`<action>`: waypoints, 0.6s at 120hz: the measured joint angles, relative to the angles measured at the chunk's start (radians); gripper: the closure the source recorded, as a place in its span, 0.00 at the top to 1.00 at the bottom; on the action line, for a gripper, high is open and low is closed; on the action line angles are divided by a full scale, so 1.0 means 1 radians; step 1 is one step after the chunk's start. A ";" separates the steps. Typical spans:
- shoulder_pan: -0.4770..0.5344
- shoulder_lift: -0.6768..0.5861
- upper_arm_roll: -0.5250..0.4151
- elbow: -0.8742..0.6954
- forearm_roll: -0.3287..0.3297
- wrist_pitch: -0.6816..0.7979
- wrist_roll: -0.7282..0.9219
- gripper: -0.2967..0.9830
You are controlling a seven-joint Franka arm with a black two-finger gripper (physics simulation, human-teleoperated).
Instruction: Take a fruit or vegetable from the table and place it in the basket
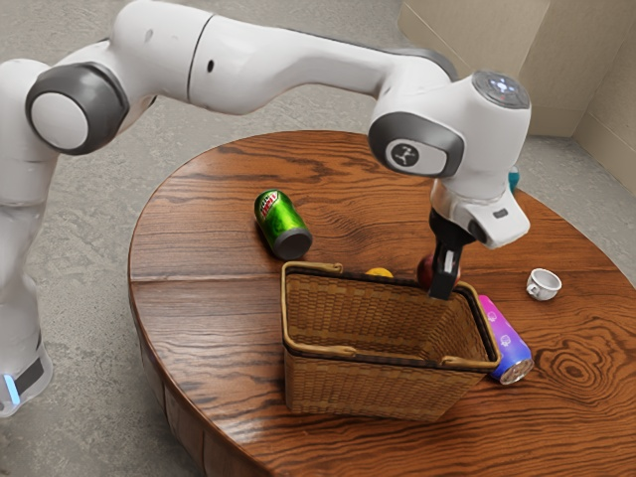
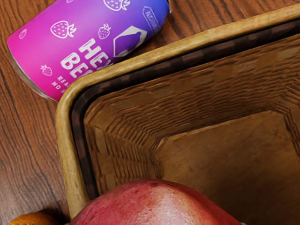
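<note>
Going across the exterior view from its left, a green can [image 1: 283, 225] lies tipped on its side on the wooden table [image 1: 199, 238], beyond the basket [image 1: 373, 383] and off toward that view's left, apart from it. The basket, woven and upright, stands with its open top facing up, its handles folded down along the rim; the wrist view looks into its brown floor and ribbed walls. Just behind the basket's far long side, an orange-yellow fruit [image 1: 379, 272] peeks over the rim, mostly hidden. Next comes the red fruit [image 1: 425, 269], grasped between the fingers of the tool [image 1: 439, 280] at the basket's far rim, close to the end toward the exterior view's right. In the wrist view it is big and rosy with a paler patch, overlapping part of the basket's opening. Just beside that same end of the basket lies a pink-and-purple can [image 1: 508, 343] with strawberry drawings. A teal thing [image 1: 514, 180], partly hidden by the arm [image 1: 298, 70], sits well beyond the basket, and a small white cup [image 1: 544, 284] is farther right of the basket in that view.
</note>
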 joint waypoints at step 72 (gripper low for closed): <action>0.050 0.076 -0.096 0.058 0.008 -0.001 -0.111 0.69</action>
